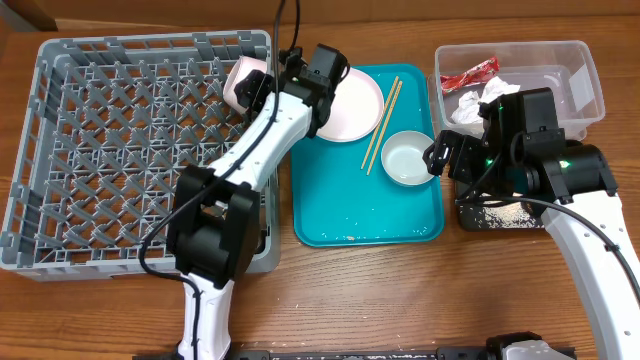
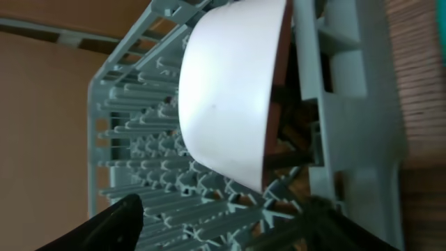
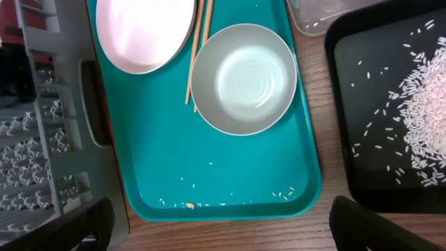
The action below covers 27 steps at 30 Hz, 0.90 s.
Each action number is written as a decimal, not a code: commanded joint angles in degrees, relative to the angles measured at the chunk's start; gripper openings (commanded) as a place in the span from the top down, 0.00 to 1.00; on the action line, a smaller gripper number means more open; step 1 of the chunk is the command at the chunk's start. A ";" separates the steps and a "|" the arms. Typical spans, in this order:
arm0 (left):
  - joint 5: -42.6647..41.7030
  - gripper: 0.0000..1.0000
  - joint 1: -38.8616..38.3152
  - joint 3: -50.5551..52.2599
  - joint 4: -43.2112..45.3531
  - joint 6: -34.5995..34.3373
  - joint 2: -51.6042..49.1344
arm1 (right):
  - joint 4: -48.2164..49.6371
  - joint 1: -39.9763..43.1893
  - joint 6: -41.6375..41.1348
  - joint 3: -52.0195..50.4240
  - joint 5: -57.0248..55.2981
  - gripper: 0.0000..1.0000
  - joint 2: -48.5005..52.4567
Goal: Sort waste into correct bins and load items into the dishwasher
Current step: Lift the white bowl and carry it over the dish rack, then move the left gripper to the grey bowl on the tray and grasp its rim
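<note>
A white cup (image 1: 243, 85) lies on its side in the far right corner of the grey dish rack (image 1: 120, 150). My left gripper (image 1: 275, 88) is open just beside it; in the left wrist view the cup (image 2: 233, 90) rests on the rack pegs (image 2: 139, 146) beyond my open fingers (image 2: 216, 223). On the teal tray (image 1: 350, 215) are a pale-pink plate (image 1: 350, 105), chopsticks (image 1: 381, 125) and a small bowl (image 1: 407, 157). My right gripper (image 1: 440, 155) is open and empty, above the tray's right edge. The plate (image 3: 143, 31), bowl (image 3: 244, 78) and chopsticks (image 3: 198, 49) also show there.
The clear tub (image 1: 580, 60) at the far right holds a red wrapper (image 1: 470, 75) and white tissue (image 1: 480, 100). The black tray (image 3: 348, 139) beside the teal tray holds rice scraps (image 3: 425, 104). A few rice grains (image 3: 230, 202) lie on the teal tray (image 3: 230, 167).
</note>
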<state>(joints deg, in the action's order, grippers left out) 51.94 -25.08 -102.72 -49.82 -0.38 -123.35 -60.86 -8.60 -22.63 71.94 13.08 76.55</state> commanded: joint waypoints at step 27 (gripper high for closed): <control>-57.92 0.40 -10.95 -1.18 2.01 -35.87 -2.40 | 0.28 0.37 0.17 1.09 -0.42 0.00 -0.26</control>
<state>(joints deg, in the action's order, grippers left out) -6.46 -35.97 -104.20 -48.01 -32.40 -124.05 -60.88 -8.60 -22.61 71.94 13.08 76.55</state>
